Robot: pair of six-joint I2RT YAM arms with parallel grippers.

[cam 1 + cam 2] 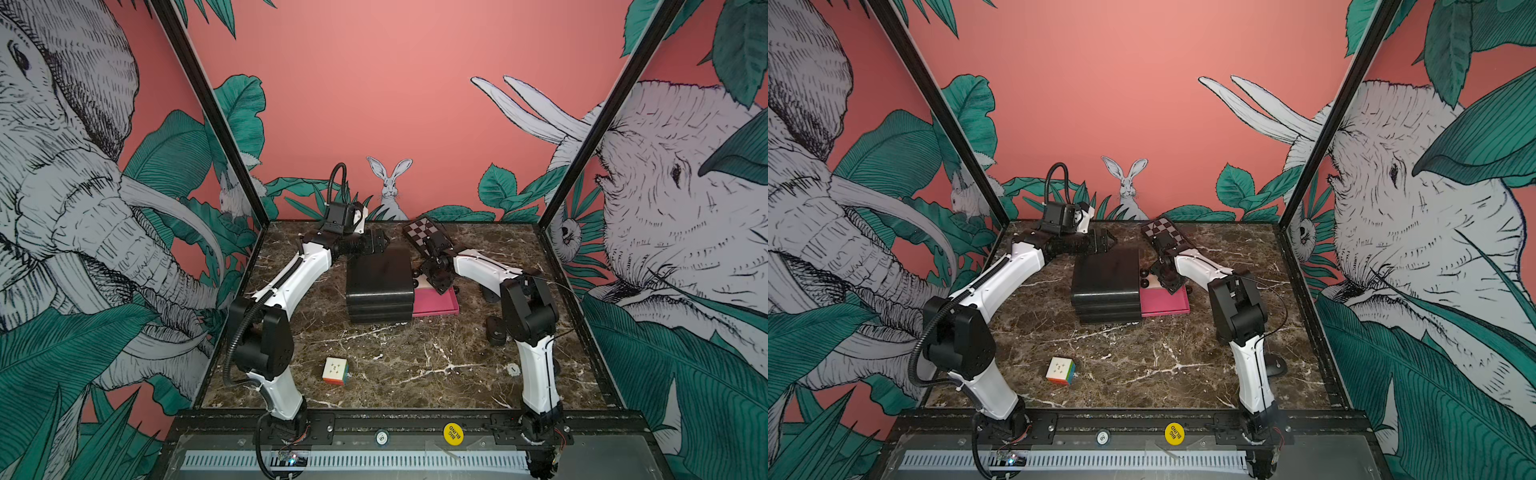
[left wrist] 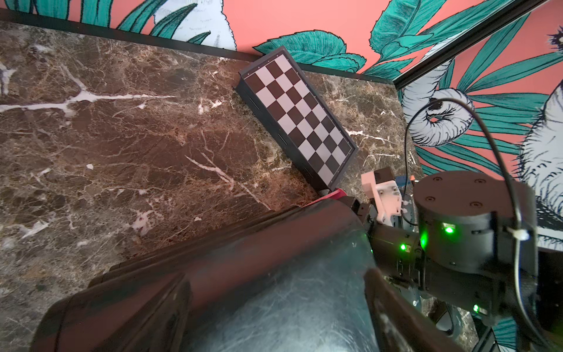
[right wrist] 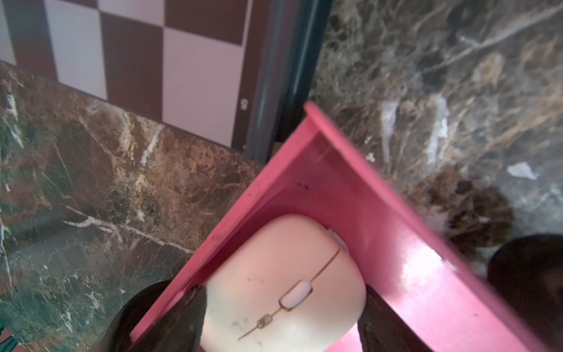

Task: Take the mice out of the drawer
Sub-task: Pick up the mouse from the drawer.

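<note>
Fingers (image 3: 185, 314) of right gripper (image 3: 283, 292) inside pink drawer (image 3: 380, 213), jaws wide, pressed to both flanks of cream mouse (image 3: 274, 265). Mouse flat, wheel up. Long axis roughly parallel to adjacent drawer wall, button end toward corner nearest chessboard (image 3: 195, 76). Left gripper (image 1: 376, 243) spread, at far edge of black cabinet (image 1: 380, 274).

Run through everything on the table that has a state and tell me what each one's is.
pink drawer: pulled open
cream mouse: lying inside the drawer
right gripper: straddling the cream mouse, grip unclear
left gripper: open, on the black cabinet
black mouse: out, on the table
chessboard: folded shut
</note>
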